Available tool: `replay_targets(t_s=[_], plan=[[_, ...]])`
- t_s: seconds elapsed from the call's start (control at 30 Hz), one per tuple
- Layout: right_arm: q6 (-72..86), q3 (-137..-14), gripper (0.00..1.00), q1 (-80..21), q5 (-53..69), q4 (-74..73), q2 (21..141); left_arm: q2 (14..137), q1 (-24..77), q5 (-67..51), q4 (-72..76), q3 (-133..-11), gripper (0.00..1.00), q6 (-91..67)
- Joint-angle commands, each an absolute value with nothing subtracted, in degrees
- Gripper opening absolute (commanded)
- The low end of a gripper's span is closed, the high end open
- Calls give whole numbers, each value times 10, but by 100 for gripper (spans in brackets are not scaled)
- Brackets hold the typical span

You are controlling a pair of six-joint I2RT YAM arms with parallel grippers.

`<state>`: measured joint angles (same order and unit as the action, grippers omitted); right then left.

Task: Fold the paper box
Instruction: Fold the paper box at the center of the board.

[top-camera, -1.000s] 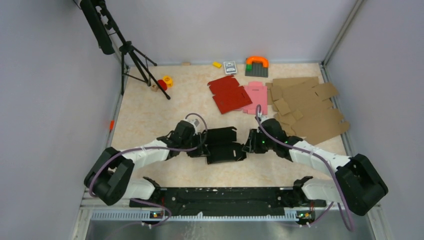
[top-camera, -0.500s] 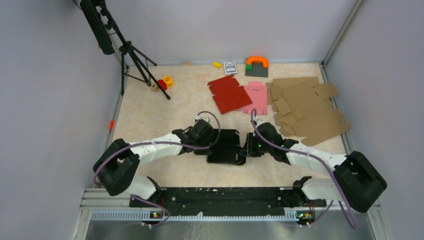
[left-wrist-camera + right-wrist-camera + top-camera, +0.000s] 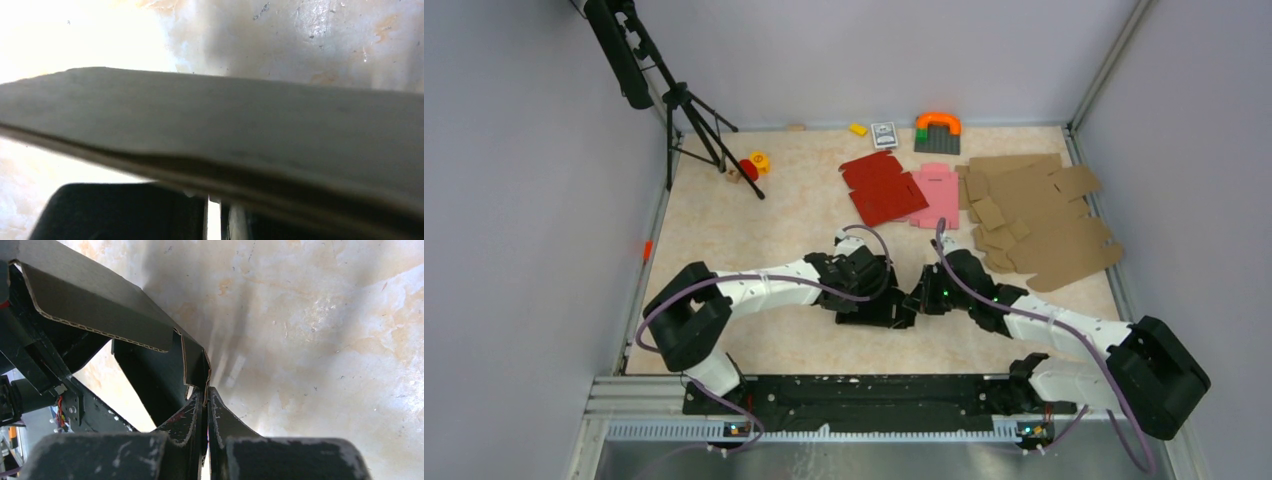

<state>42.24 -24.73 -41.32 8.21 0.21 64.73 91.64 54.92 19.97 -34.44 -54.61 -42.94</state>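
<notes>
1. The left hand (image 3: 867, 278) has turned almost in place and still sits at the paper box's left end. The box looks more bunched than 1 second ago, so a first fold is probably under way.
2. The right hand (image 3: 920, 297) has barely shifted. Its fingers (image 3: 187, 415) are pressed narrow on the box's right flap edge.
3. The box lies between the 2 hands, near the counter's front middle.
4. In the left wrist view, a dark panel hides the fingertips. The fingers stand close, but I cannot tell whether they grip.
5. From above, black on black hides the creases.
</notes>
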Motion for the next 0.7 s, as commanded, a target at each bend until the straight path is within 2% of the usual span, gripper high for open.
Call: replay_targets(t_s=[0.0, 0.07, 0.13, 0.57, 0.6, 0.67], plan=[[425, -251, 0, -426, 81, 28, 632, 944, 550, 212, -388, -555, 7, -416], [426, -250, 0, -427, 81, 28, 630, 951, 550, 217, -392, -554, 7, -423], [425, -249, 0, -427, 80, 28, 630, 964, 550, 237, -407, -556, 0, -432], [435, -229, 0, -435, 60, 40, 637, 1061, 592, 366, -555, -657, 0, -476], [434, -228, 7, -434, 59, 39, 636, 1060, 594, 366, -555, -658, 0, -475], [431, -224, 29, -434, 55, 32, 631, 1051, 595, 360, -539, -652, 0, -465]])
